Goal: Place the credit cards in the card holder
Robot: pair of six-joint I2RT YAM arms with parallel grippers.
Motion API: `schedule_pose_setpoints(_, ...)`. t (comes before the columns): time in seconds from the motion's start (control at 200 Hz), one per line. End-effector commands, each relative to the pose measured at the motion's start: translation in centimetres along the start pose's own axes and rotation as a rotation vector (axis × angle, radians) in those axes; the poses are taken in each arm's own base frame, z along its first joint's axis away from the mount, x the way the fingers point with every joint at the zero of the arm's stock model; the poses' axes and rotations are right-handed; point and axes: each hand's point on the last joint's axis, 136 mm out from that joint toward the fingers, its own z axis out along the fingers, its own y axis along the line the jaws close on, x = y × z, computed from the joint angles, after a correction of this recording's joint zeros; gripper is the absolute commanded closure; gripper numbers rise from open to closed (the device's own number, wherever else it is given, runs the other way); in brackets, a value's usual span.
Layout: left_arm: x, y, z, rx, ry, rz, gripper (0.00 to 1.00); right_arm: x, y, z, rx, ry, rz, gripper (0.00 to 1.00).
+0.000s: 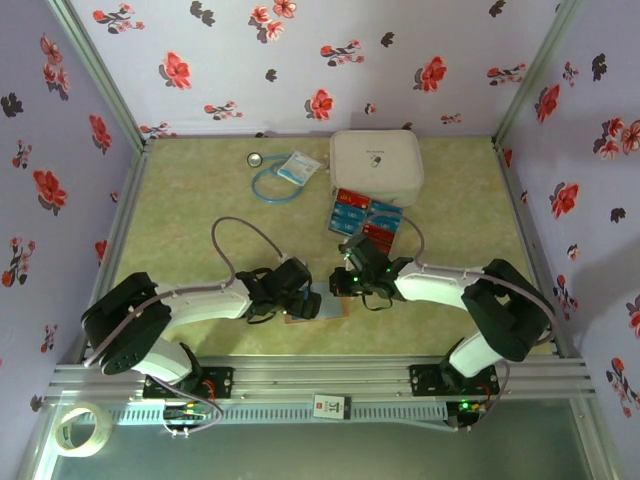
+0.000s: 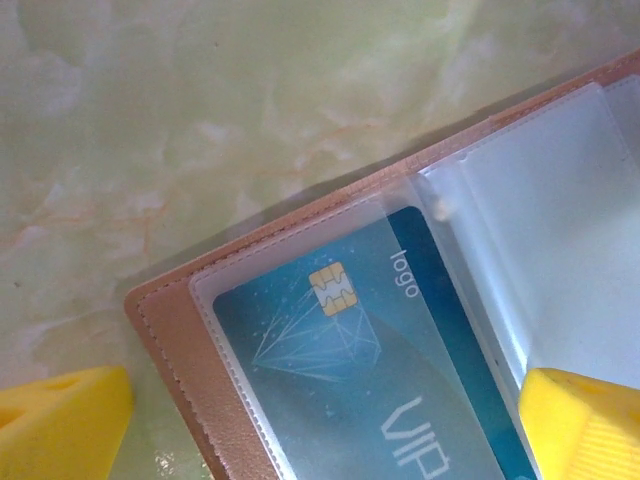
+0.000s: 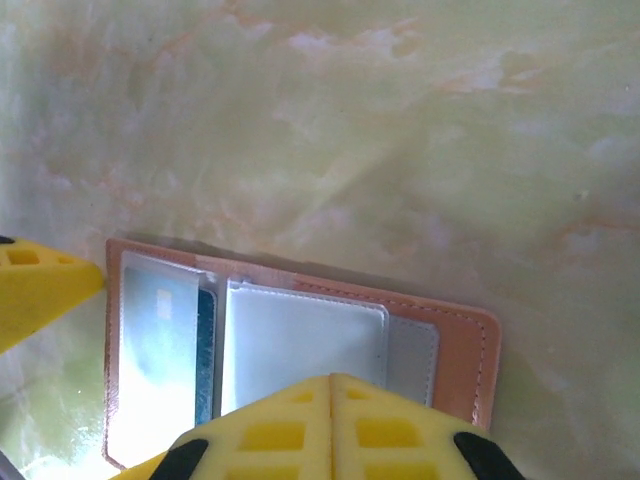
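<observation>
The pinkish-brown card holder lies open on the table between both grippers. A blue card with a gold chip and "VIP" print sits inside its clear sleeve. My left gripper is open, its yellow fingertips standing either side of that card. My right gripper is shut, its tips pressed together over the card holder and its clear sleeve; nothing shows between them. Several red and blue credit cards lie in two neat columns behind, in front of the white case.
A large white zip case stands at the back centre. To its left lie a blue looped cord, a white packet and a small round metal disc. A tape roll sits outside the front rail at the left.
</observation>
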Motion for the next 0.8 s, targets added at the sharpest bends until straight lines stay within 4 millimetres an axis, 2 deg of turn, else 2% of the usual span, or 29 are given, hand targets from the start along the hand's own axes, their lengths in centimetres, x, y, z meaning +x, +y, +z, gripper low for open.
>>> schedule_pose_setpoints(0.0,-0.6,0.2,-0.8,-0.019,-0.014,0.022,0.0,0.0,-0.1,0.7,0.006,0.018,0.001,0.98)
schedule_pose_setpoints(0.315,-1.4,-0.6,-1.0,0.02,-0.04,0.023,0.0,1.1,0.4,2.2,-0.004,0.054,-0.005,1.0)
schedule_pose_setpoints(0.55,-2.0,-1.4,-1.4,0.054,-0.071,0.033,0.0,1.2,0.4,2.3,-0.001,0.051,-0.007,1.0)
schedule_pose_setpoints(0.795,-1.6,-1.6,-0.3,0.043,-0.046,0.049,0.0,1.3,0.3,2.3,-0.002,0.049,-0.002,1.0)
